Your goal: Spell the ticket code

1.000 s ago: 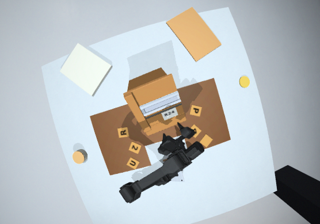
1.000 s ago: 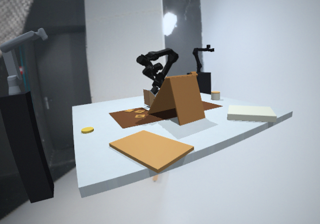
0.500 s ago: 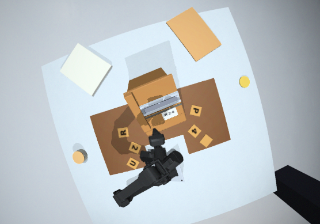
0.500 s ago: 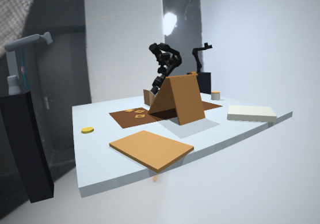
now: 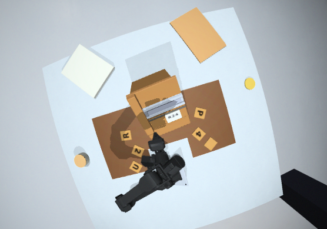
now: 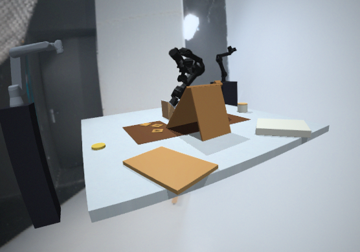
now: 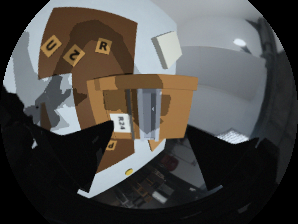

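The sloped orange board [image 5: 160, 89] [image 6: 212, 111] carries a pale letter rail [image 5: 163, 107] [image 7: 149, 120], with no tile visible in it. The ticket [image 5: 173, 116] [image 7: 120, 123] below reads R24. Left on the brown mat [image 5: 103, 124] lie tile R [image 5: 126, 135] [image 7: 103, 46], tile 2 [image 5: 137, 150] [image 7: 74, 55] and tile U [image 5: 136, 166] [image 7: 50, 46]. Right lie tile P [image 5: 200, 113] [image 7: 111, 145], tile 4 [image 5: 199, 133] and a blank tile [image 5: 210, 143]. My gripper [image 5: 149, 148] [image 7: 152, 128] is open and empty, above the board's lower left front.
A cream block [image 5: 87, 70] [image 6: 282, 127] and an orange slab [image 5: 198, 35] [image 6: 169, 168] lie behind the board. An orange-topped cylinder [image 5: 80, 161] [image 6: 242, 107] stands at the left; a yellow disc [image 5: 250, 83] [image 6: 98, 146] lies at the right. A pale plate [image 5: 184, 179] shows partly under the arm.
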Controlling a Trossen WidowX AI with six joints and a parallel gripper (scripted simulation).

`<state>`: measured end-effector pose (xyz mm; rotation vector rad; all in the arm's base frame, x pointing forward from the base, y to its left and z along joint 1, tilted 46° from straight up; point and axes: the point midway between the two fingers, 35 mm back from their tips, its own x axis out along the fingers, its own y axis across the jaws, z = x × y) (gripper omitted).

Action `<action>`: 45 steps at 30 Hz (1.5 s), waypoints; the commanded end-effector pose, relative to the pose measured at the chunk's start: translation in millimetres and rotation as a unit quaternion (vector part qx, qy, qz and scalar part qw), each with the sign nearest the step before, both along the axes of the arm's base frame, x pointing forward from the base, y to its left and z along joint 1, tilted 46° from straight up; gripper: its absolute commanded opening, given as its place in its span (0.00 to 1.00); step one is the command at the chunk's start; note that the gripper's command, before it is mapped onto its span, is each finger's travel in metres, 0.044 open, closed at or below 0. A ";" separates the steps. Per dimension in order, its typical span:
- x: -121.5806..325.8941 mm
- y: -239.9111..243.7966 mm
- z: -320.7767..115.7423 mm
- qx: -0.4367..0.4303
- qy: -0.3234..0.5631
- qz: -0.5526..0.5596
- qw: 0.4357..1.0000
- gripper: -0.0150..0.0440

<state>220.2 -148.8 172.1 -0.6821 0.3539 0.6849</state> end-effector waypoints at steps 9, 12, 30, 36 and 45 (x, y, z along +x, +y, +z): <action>-7.1 -27.7 -15.1 -0.005 -0.001 0.001 1.000 1.00; -7.1 -27.7 -15.1 -0.005 -0.001 0.001 1.000 1.00; 69.6 111.5 -4.8 0.019 0.130 0.148 0.980 0.83; 77.7 187.4 -3.8 0.034 0.190 0.197 0.961 0.83; 59.1 281.3 -10.4 0.041 0.275 0.251 0.927 0.83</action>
